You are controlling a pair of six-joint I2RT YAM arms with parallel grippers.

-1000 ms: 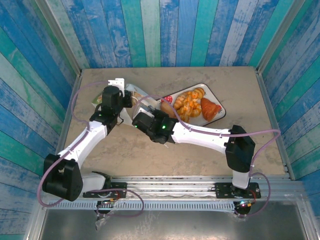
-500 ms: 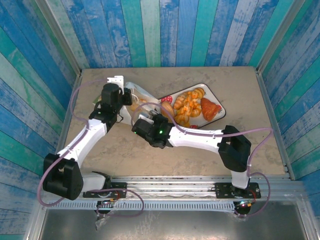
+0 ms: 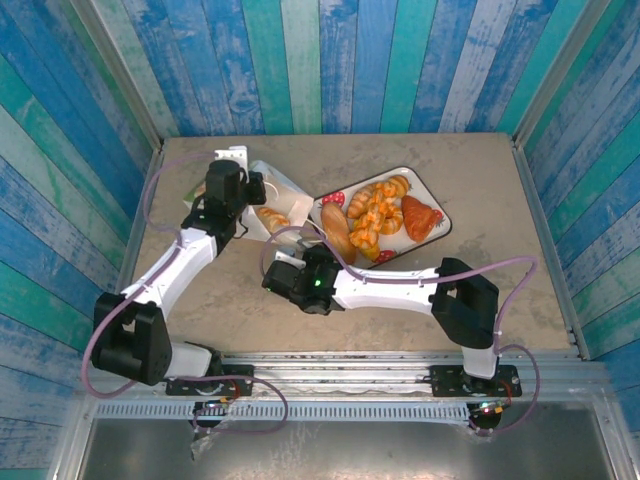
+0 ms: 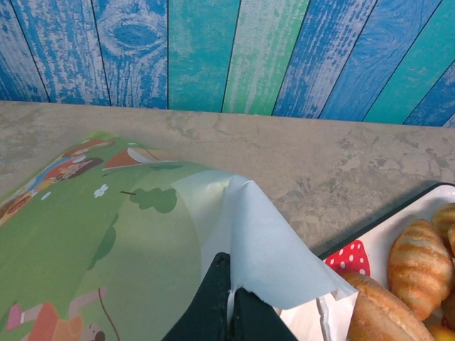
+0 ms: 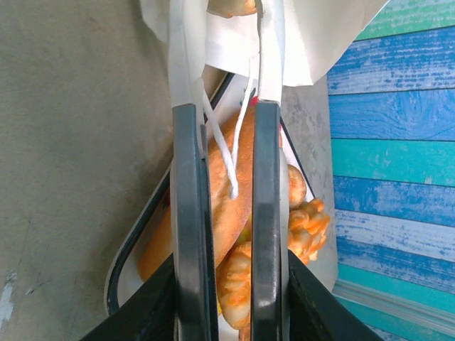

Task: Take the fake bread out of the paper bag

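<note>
**At the bag mouth: left gripper clamped on paper, right gripper parted**

Left gripper (image 4: 229, 280) is clenched on the white top edge of the paper bag (image 4: 128, 234), with the paper sheet pinched between its fingers. Bag lies tipped over on the desk (image 3: 470, 170), green cartoon-print side up in the left wrist view, mouth facing the tray (image 4: 389, 220). Right gripper (image 5: 226, 110) sits just below the bag mouth, fingers a little apart, released, nothing pinched. The bag's white cord handle (image 5: 232, 186) hangs loose in the gap. White bag paper lies along the fingertips, contact unclear. From above, one small croissant (image 3: 272, 217) lies in the open bag mouth, between the two grippers. Beyond the right gripper's fingers a tan loaf (image 5: 229, 213) lies on the near-left part of the tray, beside a pile of orange croissants (image 3: 375, 212). A reddish-brown roll (image 3: 420, 217) sits at the tray's right end. Tray is white with a dark rim and red strawberry print, just right of the bag, touching or nearly so. Left arm reaches to the bag's left side, right arm crosses leftwards in front of the tray
</note>
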